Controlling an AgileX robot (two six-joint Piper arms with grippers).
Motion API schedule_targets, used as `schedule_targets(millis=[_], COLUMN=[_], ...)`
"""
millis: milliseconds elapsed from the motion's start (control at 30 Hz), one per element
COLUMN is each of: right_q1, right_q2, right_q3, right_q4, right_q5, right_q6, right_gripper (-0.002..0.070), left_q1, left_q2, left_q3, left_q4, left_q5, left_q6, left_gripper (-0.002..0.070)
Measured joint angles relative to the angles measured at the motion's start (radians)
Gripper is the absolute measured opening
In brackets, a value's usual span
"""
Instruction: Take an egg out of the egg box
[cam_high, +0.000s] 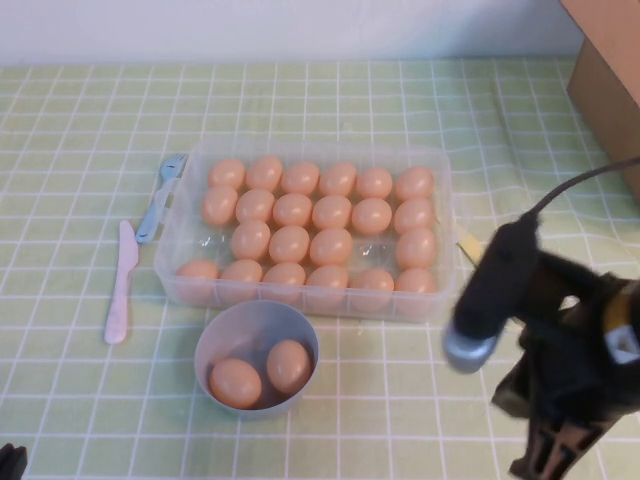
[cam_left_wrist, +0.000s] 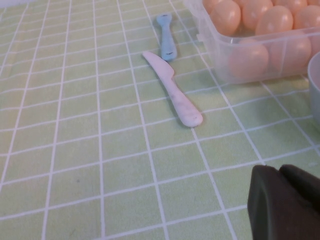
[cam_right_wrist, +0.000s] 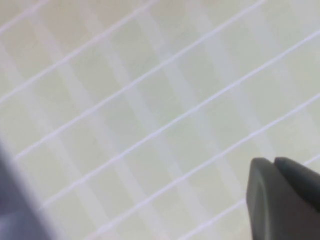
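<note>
The clear plastic egg box (cam_high: 438, 160) stands mid-table, holding several rows of orange-tan eggs (cam_high: 291, 210); two cups in its third row are bare. Its near corner with eggs shows in the left wrist view (cam_left_wrist: 250, 55). Two more eggs (cam_high: 288, 365) lie in the round blue-grey bowl (cam_high: 225, 330) in front of the box. My right gripper (cam_right_wrist: 274, 162) is shut and empty over bare tablecloth; the right arm (cam_high: 560, 350) hangs at the front right, right of the bowl. My left gripper (cam_left_wrist: 278, 171) is shut and empty, low at the front left, away from the box.
A pink plastic knife (cam_high: 120, 285) and a light blue fork (cam_high: 160, 195) lie left of the box; both show in the left wrist view, knife (cam_left_wrist: 172, 90) and fork (cam_left_wrist: 166, 35). A cardboard box (cam_high: 610, 70) stands at the back right.
</note>
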Motion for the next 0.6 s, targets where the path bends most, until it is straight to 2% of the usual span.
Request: schedule_targets(millis=[200,333,600], right_q1=[-0.138,-0.295,-0.503], right_q2=[-0.237,-0.444,-0.889], right_q3=[0.232,0.420,0.710], right_q4=[-0.024,-0.026,-0.026], right_q5=[-0.288,-0.457,-0.607], right_q6=[-0.005,-0.005,-0.005], right_gripper=[-0.0017,-0.0017,-0.0017], left_q1=[0.000,0.000,0.000], left_q2=[0.000,0.000,0.000], left_q3=[0.000,0.000,0.000], left_q4=[0.000,0.000,0.000], left_q5=[0.000,0.000,0.000], left_q6=[0.000,0.000,0.000], left_gripper=[-0.0004,-0.0004,-0.0004])
